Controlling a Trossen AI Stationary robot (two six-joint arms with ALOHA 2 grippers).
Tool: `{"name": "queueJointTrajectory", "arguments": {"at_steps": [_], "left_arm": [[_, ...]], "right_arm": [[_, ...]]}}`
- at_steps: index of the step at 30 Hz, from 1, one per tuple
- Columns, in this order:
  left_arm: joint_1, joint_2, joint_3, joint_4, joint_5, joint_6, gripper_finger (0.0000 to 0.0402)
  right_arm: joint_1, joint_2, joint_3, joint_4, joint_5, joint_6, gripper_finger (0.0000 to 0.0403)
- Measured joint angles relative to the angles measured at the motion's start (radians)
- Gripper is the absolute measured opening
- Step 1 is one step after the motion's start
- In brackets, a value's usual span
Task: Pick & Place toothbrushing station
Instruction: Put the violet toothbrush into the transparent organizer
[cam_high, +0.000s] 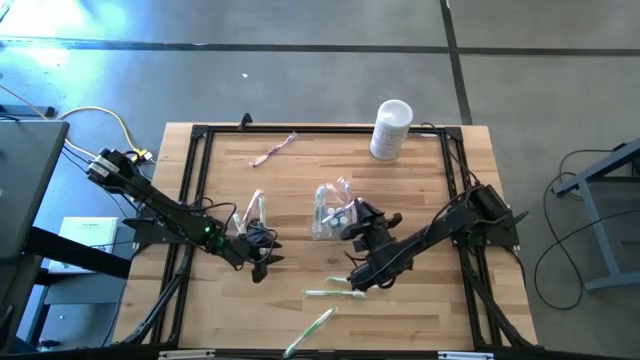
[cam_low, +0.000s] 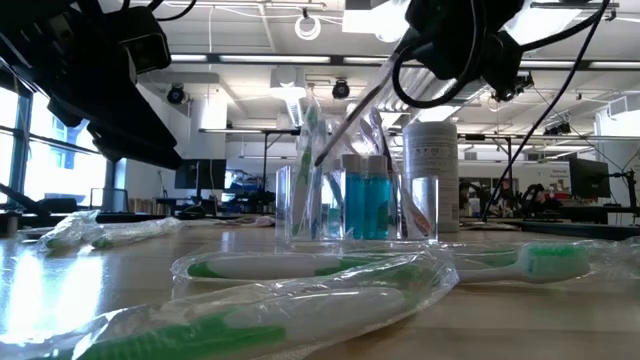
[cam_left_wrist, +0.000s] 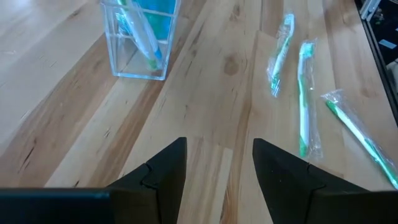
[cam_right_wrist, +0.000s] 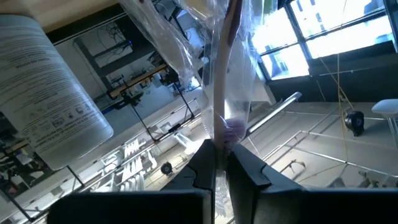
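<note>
The clear cup (cam_high: 328, 214) stands mid-table with toothbrushes and teal tubes upright in it; the low view shows the cup (cam_low: 352, 205) from the side. My right gripper (cam_high: 353, 224) hovers just right of the cup, shut on a wrapped toothbrush (cam_low: 352, 122). That brush slants down to the cup's mouth. My left gripper (cam_high: 260, 264) is open and low over bare wood left of the cup, holding nothing (cam_left_wrist: 219, 163). Wrapped green toothbrushes (cam_high: 334, 293) lie flat near the front edge. My right gripper pinches the wrapped toothbrush's head between its two fingers, through the clear wrapper, near one end. The fingers lie about level. The brush is lifted off the table and slants down from the fingers, its free end (cam_low: 322, 158) at the cup's mouth.
A white canister (cam_high: 391, 128) stands at the far right. A pink wrapped brush (cam_high: 272, 152) lies near the back edge, a little left of centre, two more brushes (cam_high: 256, 209) beside my left arm, another (cam_high: 314, 326) at the front edge. A black frame (cam_high: 200, 180) rims the table.
</note>
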Motion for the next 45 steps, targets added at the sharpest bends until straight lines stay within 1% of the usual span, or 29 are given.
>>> {"name": "queueJointTrajectory", "arguments": {"at_steps": [5, 7, 12, 18, 23, 26, 28, 32, 36, 39, 40, 45], "left_arm": [[0.000, 0.000, 0.000, 0.000, 0.000, 0.036, 0.0180], [0.000, 0.000, 0.000, 0.000, 0.000, 0.057, 0.0180], [0.000, 0.000, 0.000, 0.000, -0.001, 0.098, 0.0180], [0.000, 0.000, 0.000, -0.001, -0.002, 0.105, 0.0180], [0.000, 0.000, 0.000, -0.001, -0.001, 0.105, 0.0180], [0.000, 0.000, 0.000, -0.001, -0.001, 0.105, 0.0180], [0.000, 0.000, 0.000, -0.001, -0.001, 0.105, 0.0180], [0.000, 0.000, 0.000, -0.001, -0.001, 0.103, 0.0180], [0.000, 0.000, 0.000, -0.001, -0.001, 0.102, 0.0180], [0.000, 0.000, 0.000, -0.001, -0.001, 0.101, 0.0180], [0.000, 0.000, 0.000, -0.001, -0.001, 0.100, 0.0180], [0.000, 0.000, 0.000, -0.001, 0.000, 0.098, 0.0180]], "right_arm": [[-0.005, 0.009, 0.000, 0.009, -0.024, -0.019, 0.0011], [-0.005, 0.009, 0.000, 0.015, -0.043, -0.049, 0.0011], [-0.003, 0.009, 0.000, 0.040, -0.055, -0.100, 0.0020], [-0.003, 0.009, 0.000, 0.085, -0.057, -0.140, 0.0025], [-0.003, 0.009, 0.000, 0.119, -0.102, -0.176, 0.0026], [-0.005, 0.009, 0.000, 0.186, -0.122, -0.187, 0.0027], [-0.005, 0.009, 0.000, 0.242, -0.130, -0.223, 0.0027], [-0.006, 0.009, 0.000, 0.380, -0.206, -0.332, 0.0029], [-0.010, 0.009, 0.000, 0.540, -0.280, -0.445, 0.0048], [-0.018, 0.009, 0.000, 0.606, -0.283, -0.612, 0.0060], [-0.021, 0.009, 0.000, 0.614, -0.280, -0.634, 0.0063], [-0.037, 0.009, 0.000, 0.647, -0.279, -0.642, 0.0064]]}}
